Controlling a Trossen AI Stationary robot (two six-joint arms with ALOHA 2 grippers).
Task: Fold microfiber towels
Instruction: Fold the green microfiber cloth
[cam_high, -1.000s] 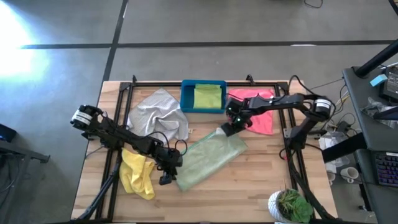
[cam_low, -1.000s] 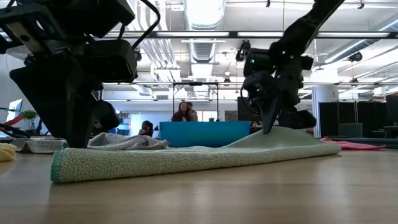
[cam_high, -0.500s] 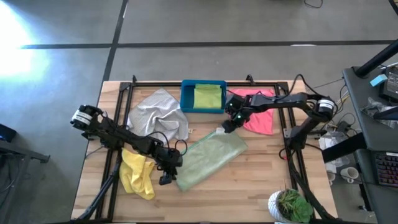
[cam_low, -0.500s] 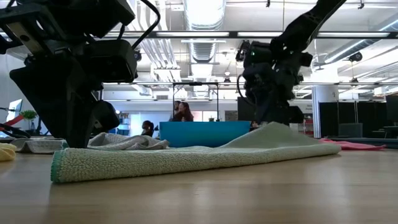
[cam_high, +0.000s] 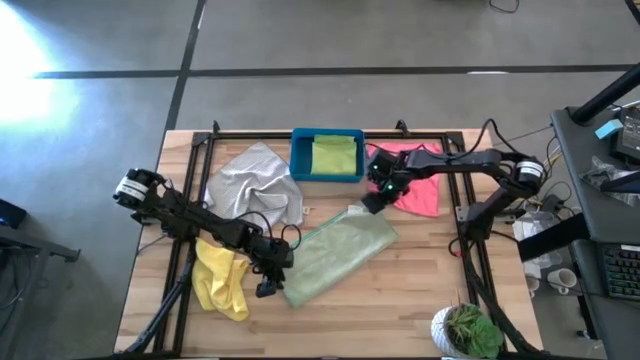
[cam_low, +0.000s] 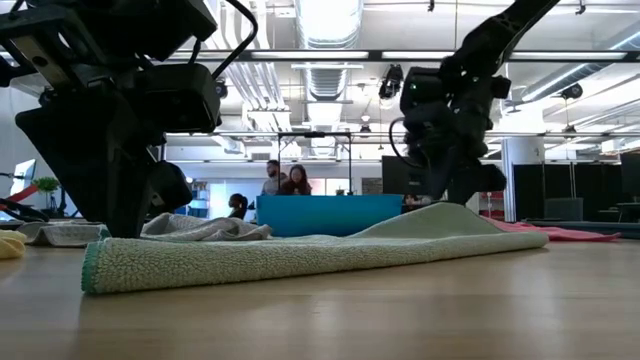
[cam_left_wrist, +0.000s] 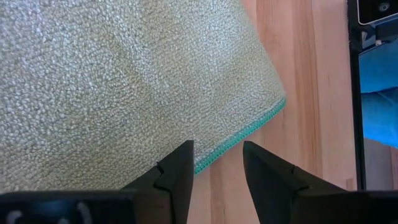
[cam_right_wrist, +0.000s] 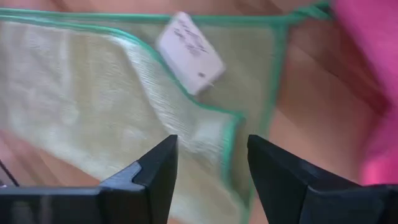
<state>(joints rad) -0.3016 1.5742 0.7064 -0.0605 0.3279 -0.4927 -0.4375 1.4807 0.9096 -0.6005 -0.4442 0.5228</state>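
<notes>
Hovering right pincer (cam_high: 372, 201) (fingers apart) over sage towel (cam_high: 337, 249)

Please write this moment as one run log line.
sage towel: folded, flat | left gripper: open over its edge | right gripper: open above far corner, empty

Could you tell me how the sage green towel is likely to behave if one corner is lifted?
The sage green towel would probably droop: it already lies folded with soft humps. Its nubby pile would likely grip the wooden table rather than slide. It looks light.
</notes>
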